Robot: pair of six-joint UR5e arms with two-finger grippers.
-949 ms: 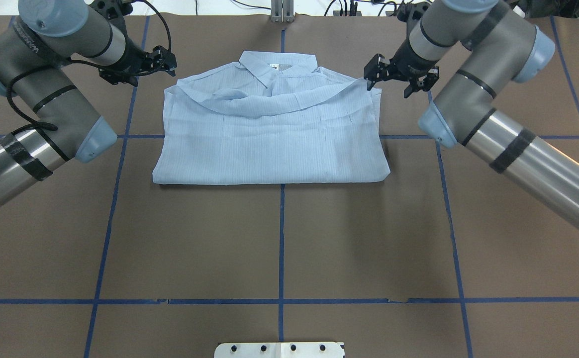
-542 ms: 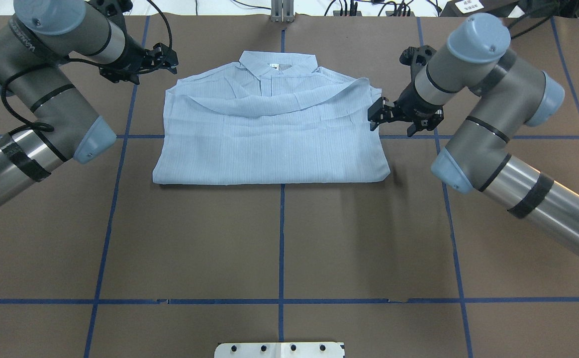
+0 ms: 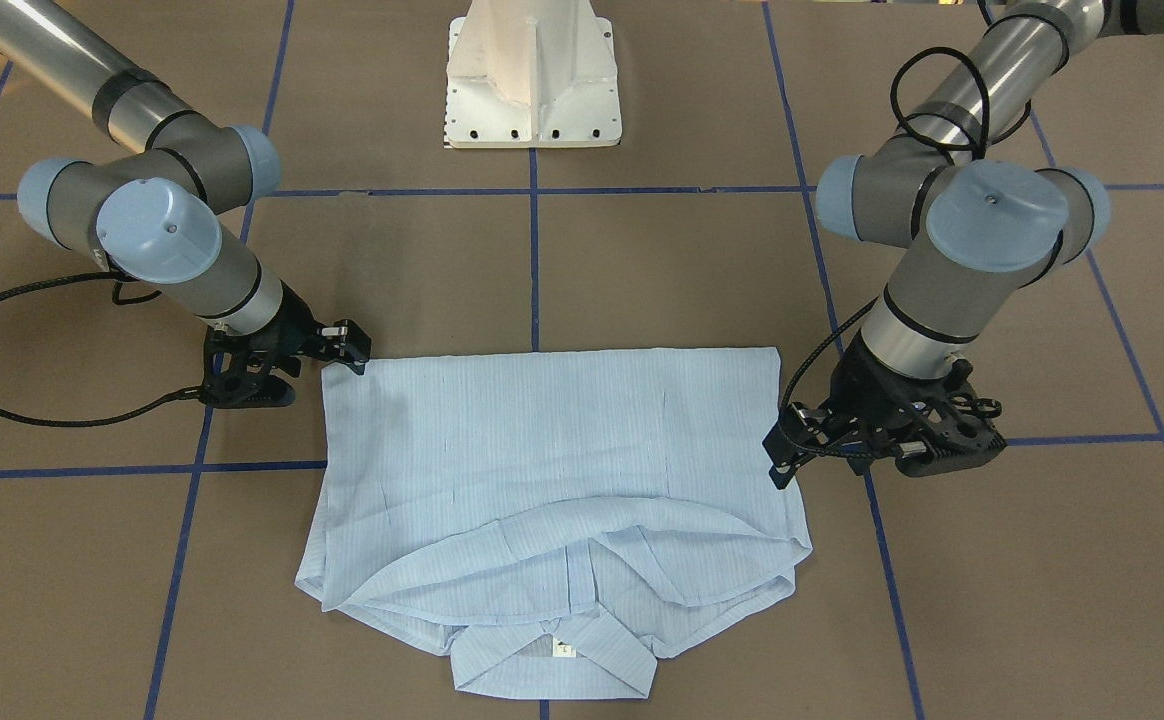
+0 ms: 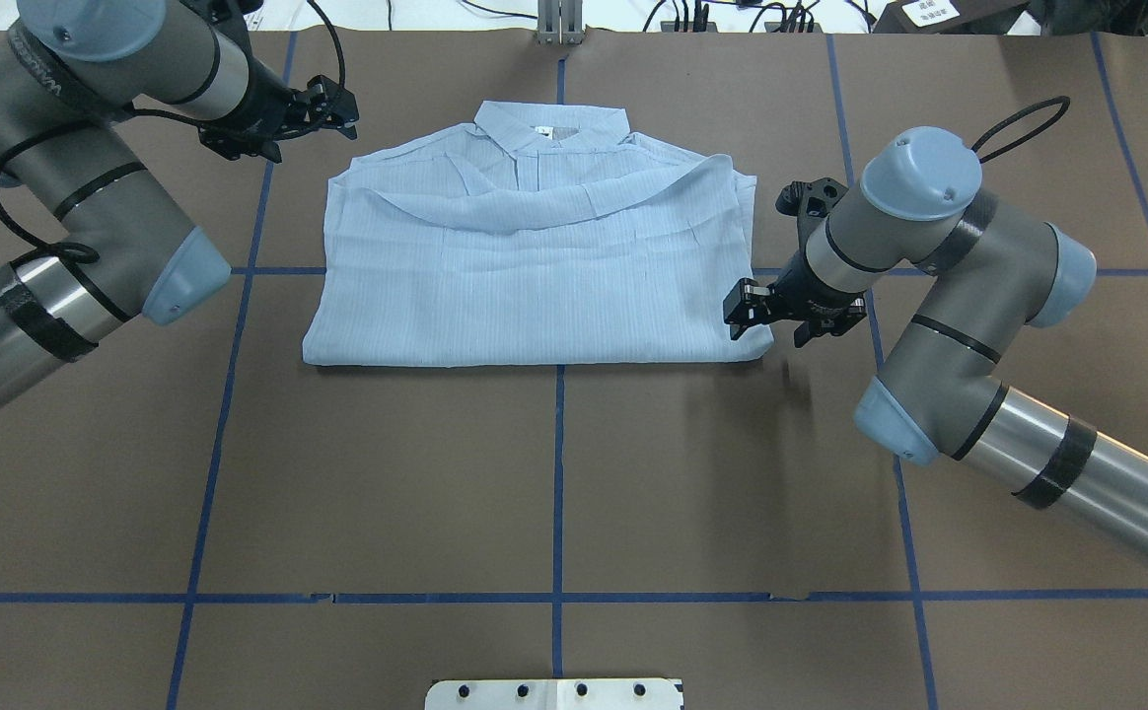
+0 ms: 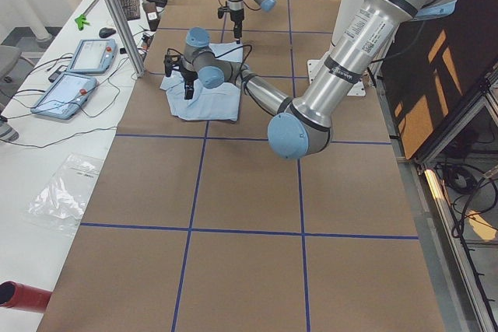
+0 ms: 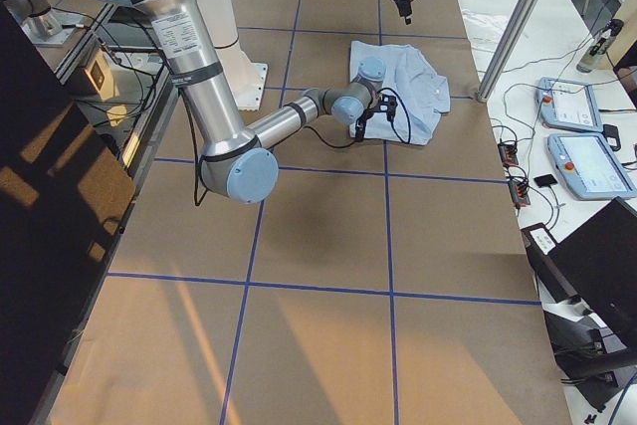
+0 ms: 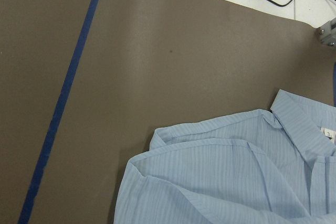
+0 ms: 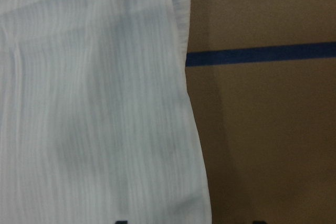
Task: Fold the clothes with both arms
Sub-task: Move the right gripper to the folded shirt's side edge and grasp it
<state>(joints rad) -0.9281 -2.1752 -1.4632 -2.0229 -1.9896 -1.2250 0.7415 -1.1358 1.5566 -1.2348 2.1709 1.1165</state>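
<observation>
My shirt lies folded flat on the desk, toward its far edge, collar outermost. The right hand sits at the hem corner. Its wrist view shows the fingertips spread across the shirt's side edge. The left hand, jaws apart, hangs off the far shoulder. I can't read the neck label.

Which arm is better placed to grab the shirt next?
Probably right: the right pincer is open and low at the shirt's near corner. The left pincer sits higher, off the cloth beside the shoulder.
</observation>
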